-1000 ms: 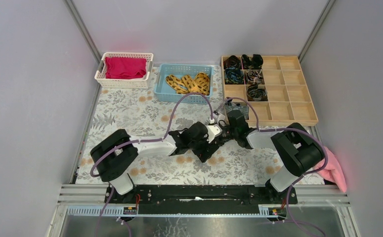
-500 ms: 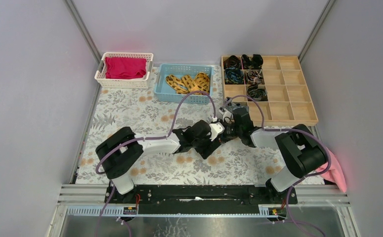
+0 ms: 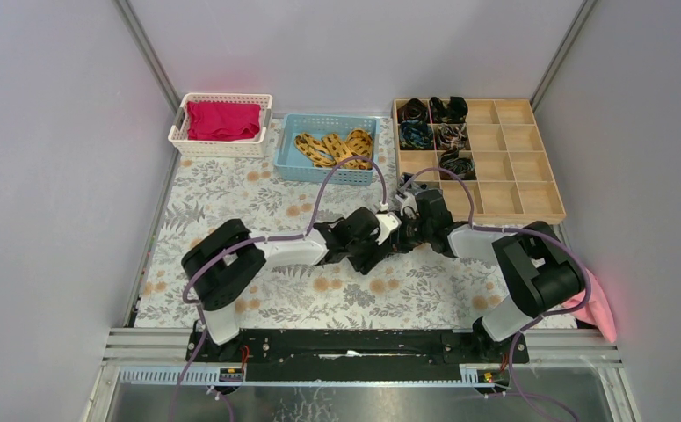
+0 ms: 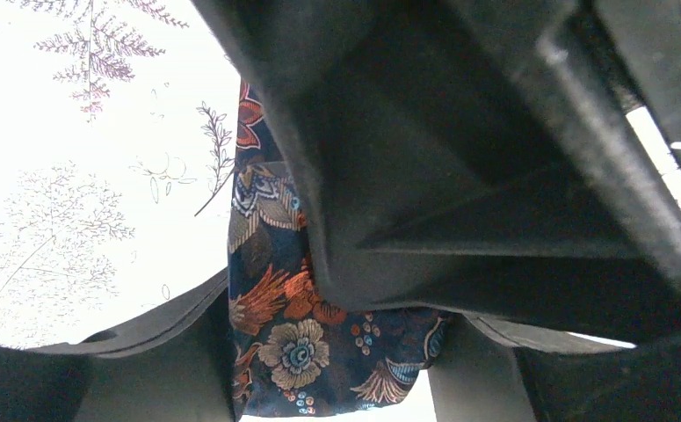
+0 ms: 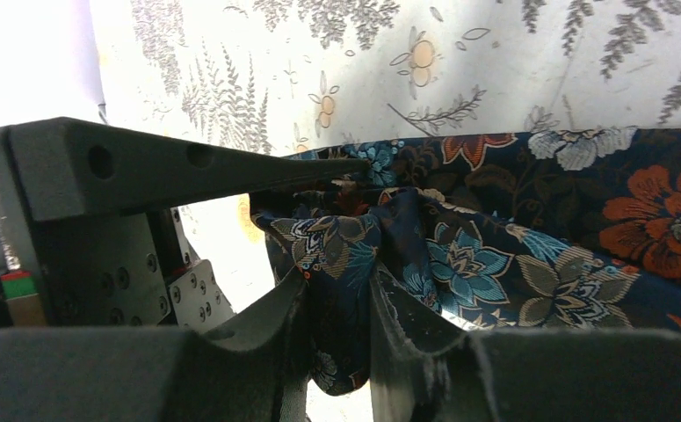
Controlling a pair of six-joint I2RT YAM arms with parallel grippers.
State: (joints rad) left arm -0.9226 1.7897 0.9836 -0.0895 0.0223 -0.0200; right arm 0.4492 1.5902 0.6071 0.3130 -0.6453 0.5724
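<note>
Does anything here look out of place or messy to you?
Yes: a pink cloth lies crumpled beyond the flowered mat's right edge, beside the right arm's base, away from the red cloth in its white basket.

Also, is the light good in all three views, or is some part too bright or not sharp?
Top external: even light, sharp; a reddish tint falls on the walls by the red cloth and the pink cloth. Left wrist: the tablecloth is burnt to white, the patterned fabric is readable. Right wrist: top-left corner washed out, fabric sharp, right pincer near the lens soft.
</note>
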